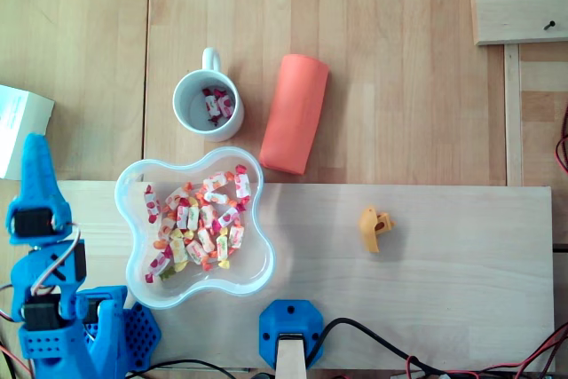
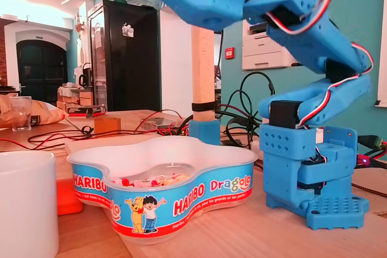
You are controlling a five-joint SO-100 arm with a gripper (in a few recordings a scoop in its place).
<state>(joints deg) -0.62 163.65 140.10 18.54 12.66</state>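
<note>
In the overhead view my blue gripper sits at the far left, stretched out level away from the arm's base. Its fingers are part open, one above the other, with nothing between them. There is a clear flower-shaped Haribo tub holding several wrapped candies, just right of the arm. Behind the tub stands a white mug with a few candies inside. In the fixed view the tub stands in front of the arm's base, and the mug is at the left edge.
A red-orange cylinder lies right of the mug, and shows behind the tub in the fixed view. A small yellow-orange piece lies on the light board to the right. A white box sits at the left edge. A blue mount with a wooden post stands at the front edge.
</note>
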